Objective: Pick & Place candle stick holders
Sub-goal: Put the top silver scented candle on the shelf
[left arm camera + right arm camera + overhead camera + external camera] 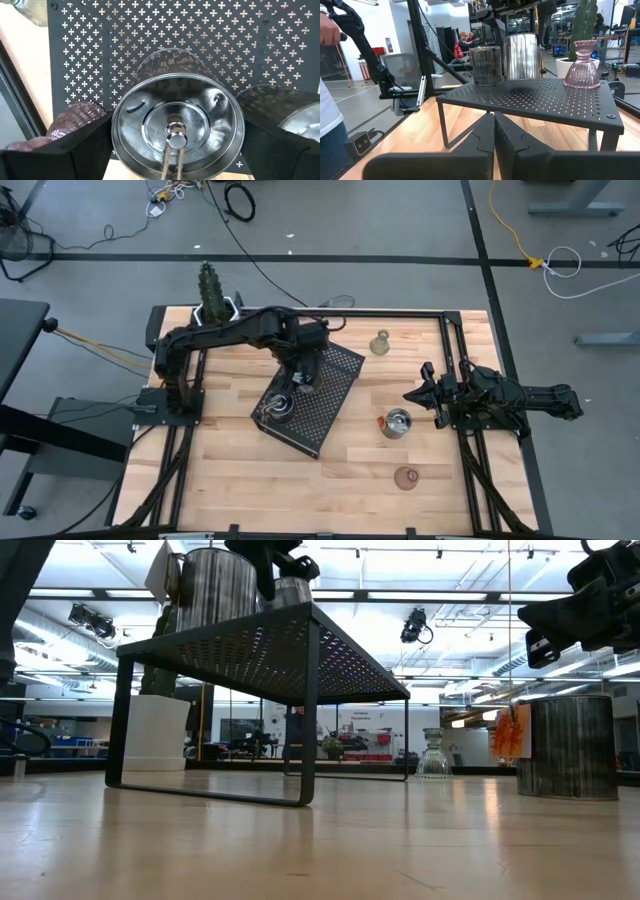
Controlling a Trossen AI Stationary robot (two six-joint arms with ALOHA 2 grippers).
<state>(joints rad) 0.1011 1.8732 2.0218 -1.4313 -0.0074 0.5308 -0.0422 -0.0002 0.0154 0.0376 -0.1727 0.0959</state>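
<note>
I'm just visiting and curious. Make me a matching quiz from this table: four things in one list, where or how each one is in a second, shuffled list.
Things:
1. cactus
2. yellowish glass holder
3. left pincer
4. right pincer

Places or states:
A. shut, at the table's right side
B. gripping a silver holder just above the black tray
C. at the far left corner
D. standing on bare wood near the far edge

Pairs: 1-C, 2-D, 3-B, 4-A

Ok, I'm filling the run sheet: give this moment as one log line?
left claw: gripping silver holder just above black tray | right claw: shut, empty, waiting at table's right edge | on table: three holders
</note>
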